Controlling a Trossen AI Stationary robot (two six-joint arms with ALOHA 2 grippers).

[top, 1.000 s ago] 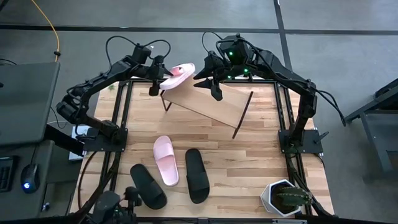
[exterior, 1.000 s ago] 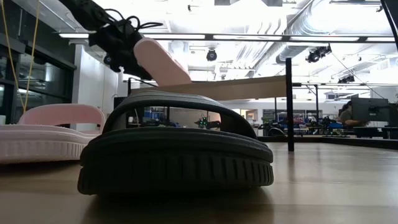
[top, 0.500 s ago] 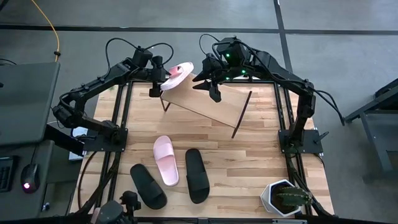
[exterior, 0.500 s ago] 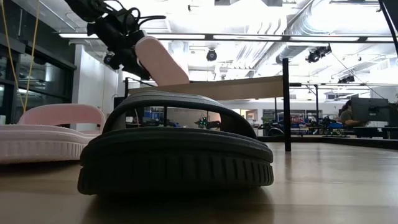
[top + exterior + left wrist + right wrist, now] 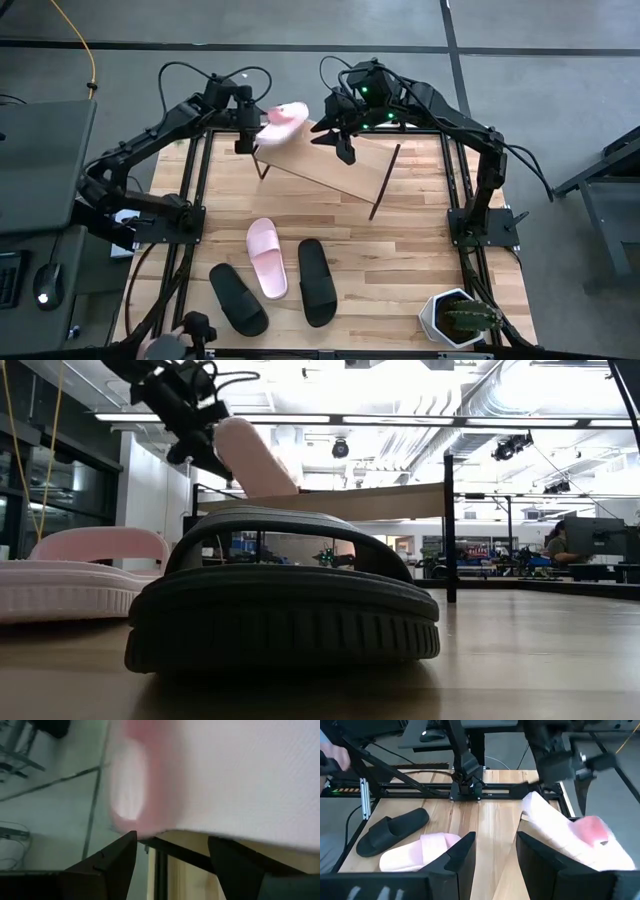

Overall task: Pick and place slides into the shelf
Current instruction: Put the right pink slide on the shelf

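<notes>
Left gripper (image 5: pixel 250 128) has drawn up off the pink slide (image 5: pixel 284 117) at the shelf (image 5: pixel 325 160) corner; right gripper (image 5: pixel 338 140) hovers beside it, jaws parted

Legible text: none | labels/brands: none readable on any item | numbers/signs: none readable, all four views checked

In the left wrist view, the light pink open-toe slide (image 5: pixel 150 775) is a close blur, cut off at 12 and 3 o'clock. At table height, a black ribbed-sole slide (image 5: pixel 283 600) hides the far tabletop. A potted green plant in a white pot (image 5: pixel 455 322) is wholly in view near the bottom edge overhead.
</notes>
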